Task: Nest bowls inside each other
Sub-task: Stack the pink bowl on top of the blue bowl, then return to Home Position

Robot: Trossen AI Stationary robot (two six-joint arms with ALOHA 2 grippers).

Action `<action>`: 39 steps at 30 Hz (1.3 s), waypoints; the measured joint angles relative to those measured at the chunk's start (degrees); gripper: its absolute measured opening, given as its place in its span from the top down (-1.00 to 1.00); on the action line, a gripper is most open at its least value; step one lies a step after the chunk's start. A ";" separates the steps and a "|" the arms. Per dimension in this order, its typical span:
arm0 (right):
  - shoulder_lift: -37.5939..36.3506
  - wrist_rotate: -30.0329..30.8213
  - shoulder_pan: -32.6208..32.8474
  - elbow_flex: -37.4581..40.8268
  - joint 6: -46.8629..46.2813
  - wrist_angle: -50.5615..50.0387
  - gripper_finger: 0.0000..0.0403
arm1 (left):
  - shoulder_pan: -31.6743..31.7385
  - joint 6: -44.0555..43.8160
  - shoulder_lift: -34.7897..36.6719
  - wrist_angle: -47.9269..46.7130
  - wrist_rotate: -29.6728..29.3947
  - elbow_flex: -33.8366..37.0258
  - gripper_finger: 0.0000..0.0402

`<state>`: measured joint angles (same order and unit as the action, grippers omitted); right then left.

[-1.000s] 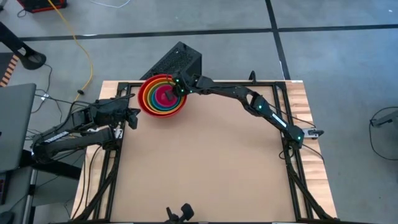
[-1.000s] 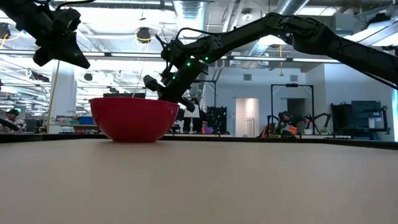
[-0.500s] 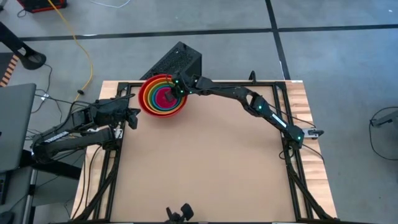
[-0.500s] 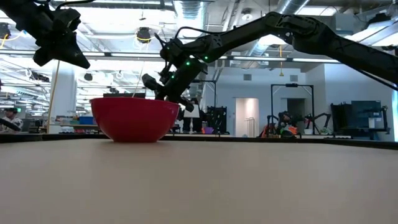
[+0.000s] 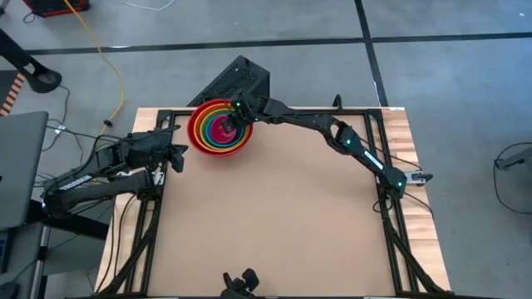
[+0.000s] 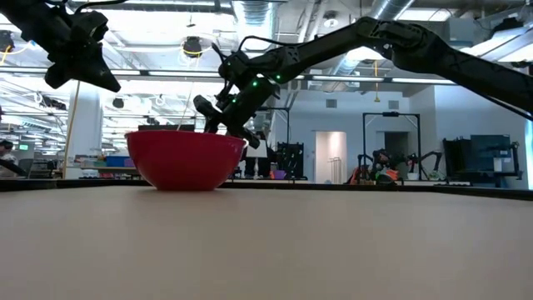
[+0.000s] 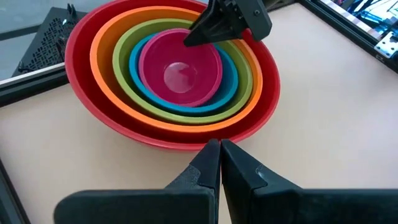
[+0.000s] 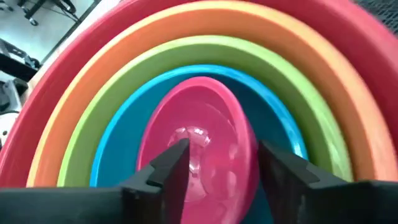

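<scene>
Basically all five bowls sit nested as one stack at the far left part of the table (image 5: 274,216), just in front of a black perforated box (image 5: 235,80). Outermost is the red bowl (image 7: 84,93), then the orange bowl (image 7: 102,78), lime green bowl (image 7: 124,81), blue bowl (image 7: 227,84) and the small magenta pink bowl (image 7: 180,71) in the centre, all glossy round plastic, rims forming concentric rings. From table height only the red outer wall shows. Right gripper (image 8: 221,168) hangs over the stack's right side, fingers spread apart on either side of the pink bowl's rim, not clamping it; whether the tips touch cannot be told. Left gripper (image 7: 219,155) is near the stack on its left, raised above the table, fingers pressed together on nothing.
</scene>
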<state>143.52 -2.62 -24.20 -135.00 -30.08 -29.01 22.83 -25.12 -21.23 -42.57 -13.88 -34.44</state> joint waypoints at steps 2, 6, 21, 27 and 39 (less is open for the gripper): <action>0.00 -0.85 -0.14 0.00 0.02 -0.25 -0.02 | -0.02 0.00 0.00 0.00 0.14 0.00 1.00; 0.00 -4.62 -0.81 0.00 -0.05 -0.55 -0.13 | -0.02 -0.02 0.00 -0.02 0.58 0.00 1.00; -4.35 -6.70 -2.57 0.00 -0.86 -1.77 -0.14 | -0.02 0.46 0.00 0.00 1.10 0.00 1.00; -7.49 -8.60 -2.45 0.00 0.17 -3.43 -0.14 | -0.02 0.63 0.00 -0.02 1.10 0.00 1.00; -14.94 -19.22 2.98 0.00 3.64 -14.90 -0.14 | -0.01 4.16 0.00 1.98 6.54 0.00 1.00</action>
<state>128.58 -21.85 -21.22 -135.00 -26.44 -43.92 22.82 -20.97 -21.23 -40.59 -7.34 -34.44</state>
